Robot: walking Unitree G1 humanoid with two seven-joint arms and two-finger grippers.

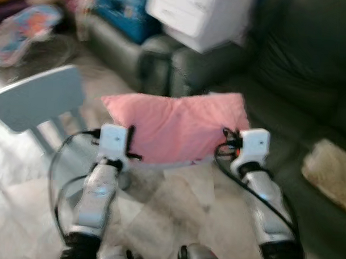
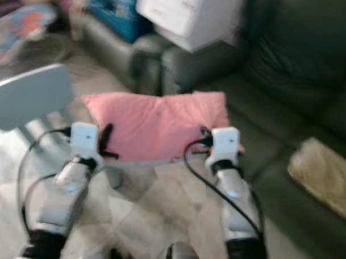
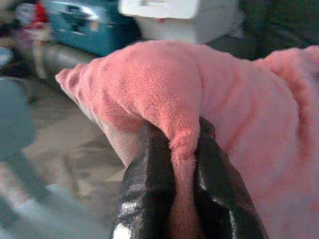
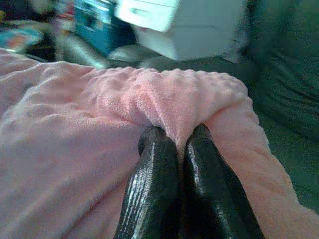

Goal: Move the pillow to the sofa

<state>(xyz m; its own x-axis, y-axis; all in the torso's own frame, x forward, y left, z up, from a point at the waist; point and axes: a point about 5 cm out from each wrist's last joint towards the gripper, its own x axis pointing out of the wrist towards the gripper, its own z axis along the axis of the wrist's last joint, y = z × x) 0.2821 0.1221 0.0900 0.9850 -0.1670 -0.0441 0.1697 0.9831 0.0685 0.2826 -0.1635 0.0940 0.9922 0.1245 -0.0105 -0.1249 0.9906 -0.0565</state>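
Both grippers are clamped on the pink pillow (image 1: 176,127). In the left wrist view the left gripper (image 3: 182,164) has its two black fingers (image 3: 149,184) pressed nearly together, with a thin fold of the pillow's fuzzy edge pinched between them. In the right wrist view the right gripper (image 4: 179,149) has its fingers (image 4: 154,184) closed almost to touching, and a ridge of pink fabric bunches up at their tips.

Both silver arms reach forward and slightly up from the near edge of the scene, side by side. The left gripper holds the pillow's near left edge and the right gripper its near right edge. The pillow hangs stretched flat between them, clear of the pale floor (image 1: 176,209), just in front of the dark green sofa (image 1: 288,99), whose seat lies to the right and beyond.

On the sofa seat at the right lies a beige fuzzy cloth (image 1: 330,172). On the far sofa section rest a white box (image 1: 194,16) and a blue container (image 1: 123,11); their contents cannot be made out. A light blue chair (image 1: 37,99) stands on the floor at the left, just beside the left arm.
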